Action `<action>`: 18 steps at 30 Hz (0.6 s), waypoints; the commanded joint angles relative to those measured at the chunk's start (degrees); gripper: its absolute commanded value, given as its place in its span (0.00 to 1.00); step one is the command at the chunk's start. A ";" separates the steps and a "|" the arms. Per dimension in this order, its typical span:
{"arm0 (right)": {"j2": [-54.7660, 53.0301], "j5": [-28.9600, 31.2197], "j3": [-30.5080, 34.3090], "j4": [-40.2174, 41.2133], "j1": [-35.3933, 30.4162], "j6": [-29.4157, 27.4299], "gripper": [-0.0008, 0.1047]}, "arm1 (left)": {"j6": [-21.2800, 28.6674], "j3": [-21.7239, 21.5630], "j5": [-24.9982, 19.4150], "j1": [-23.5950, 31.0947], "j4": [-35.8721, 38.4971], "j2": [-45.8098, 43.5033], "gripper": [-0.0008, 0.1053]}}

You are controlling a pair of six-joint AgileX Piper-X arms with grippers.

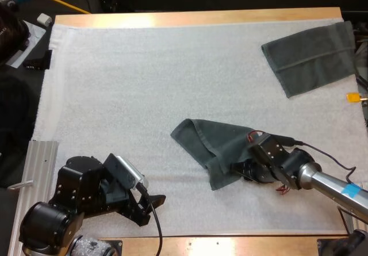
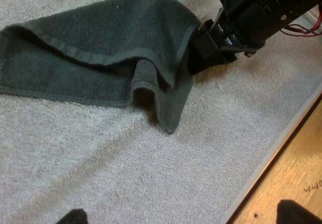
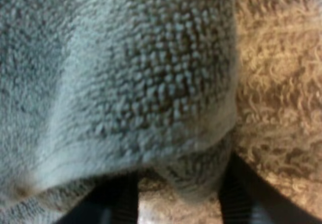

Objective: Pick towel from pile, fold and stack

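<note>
Two pieces on white mat (image 1: 144, 83): crumpled towel (image 1: 210, 144) mid-mat, its edge clamped in my right end effector (image 1: 237, 168); flat towel (image 1: 310, 54) at far right corner. My left end effector (image 1: 152, 205) wide, holding nothing.

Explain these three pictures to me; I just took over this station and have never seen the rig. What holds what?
These are two robot arms at a wooden table covered by a white mat. The high view comes from a camera behind the arms, looking forward and down. The other two cameras ride on the arms' wrists. The right gripper is shut on the edge of a crumpled towel mid-mat; its wrist view shows the cloth close up between its black fingers. The left gripper is open and empty near the mat's near edge, its camera facing that towel. A second towel lies flat at the mat's far right corner.
</note>
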 commanded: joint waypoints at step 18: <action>-9.05 7.01 -5.22 3.53 -0.03 -8.63 0.01 | 0.14 -0.23 0.64 -0.35 -0.40 0.16 0.67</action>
